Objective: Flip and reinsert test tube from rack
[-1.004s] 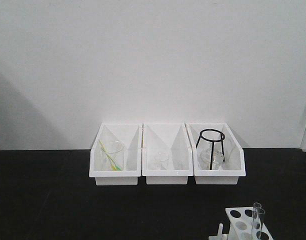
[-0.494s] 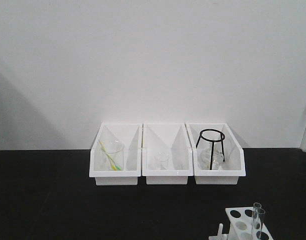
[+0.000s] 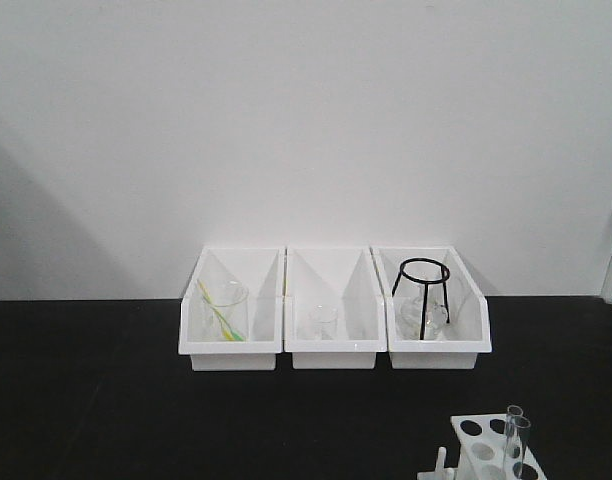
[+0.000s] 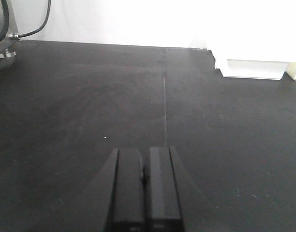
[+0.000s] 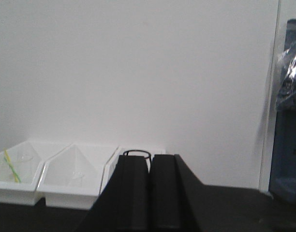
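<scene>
A black table (image 3: 106, 400) meets a plain white wall (image 3: 306, 120); both grippers' jaws are clenched on nothing.

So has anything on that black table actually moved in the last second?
Nothing visibly changed. The slim clear glass test tube stands in the small white plastic rack as before, and the three white bins with their glassware sit where they were. Neither arm enters the front view.
</scene>
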You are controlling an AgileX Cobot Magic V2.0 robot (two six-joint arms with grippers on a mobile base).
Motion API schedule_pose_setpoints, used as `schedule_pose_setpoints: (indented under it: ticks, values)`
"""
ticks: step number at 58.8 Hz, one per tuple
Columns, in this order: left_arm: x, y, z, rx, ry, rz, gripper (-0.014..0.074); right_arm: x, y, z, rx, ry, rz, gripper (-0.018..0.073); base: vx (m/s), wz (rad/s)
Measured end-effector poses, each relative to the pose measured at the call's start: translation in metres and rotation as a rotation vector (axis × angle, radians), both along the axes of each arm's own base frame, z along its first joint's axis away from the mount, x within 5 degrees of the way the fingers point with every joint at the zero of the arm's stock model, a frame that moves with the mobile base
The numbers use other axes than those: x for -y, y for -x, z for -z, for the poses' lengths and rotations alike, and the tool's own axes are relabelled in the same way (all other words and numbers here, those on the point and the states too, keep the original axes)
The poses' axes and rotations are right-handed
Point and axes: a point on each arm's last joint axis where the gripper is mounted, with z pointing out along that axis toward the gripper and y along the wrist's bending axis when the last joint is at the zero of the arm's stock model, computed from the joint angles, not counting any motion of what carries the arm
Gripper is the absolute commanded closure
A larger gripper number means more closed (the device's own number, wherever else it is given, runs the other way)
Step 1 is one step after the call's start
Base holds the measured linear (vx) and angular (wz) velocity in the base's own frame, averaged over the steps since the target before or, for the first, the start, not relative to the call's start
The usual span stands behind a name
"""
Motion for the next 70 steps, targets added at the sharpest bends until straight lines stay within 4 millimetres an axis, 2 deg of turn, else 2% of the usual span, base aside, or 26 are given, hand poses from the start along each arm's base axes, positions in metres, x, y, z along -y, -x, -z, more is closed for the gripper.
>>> schedule_pose_setpoints:
  ticks: [11,16,70]
  values:
    - [0.000,0.000,0.000,0.000,0.000,0.000,0.0603,0.000,0.000,0.053,-0.163,-0.041,-0.010,0.0572,0.00,0.00]
    - [0.000,0.000,0.000,0.000,0.000,0.000,0.0603,0.000,-0.001,0.065,-0.218,-0.035,-0.005,0.0571,0.00,0.00]
    - [0.000,0.000,0.000,0.000,0.000,0.000,0.0603,0.000,0.000,0.070,-0.262,-0.022,0.001,0.0571,0.00,0.00]
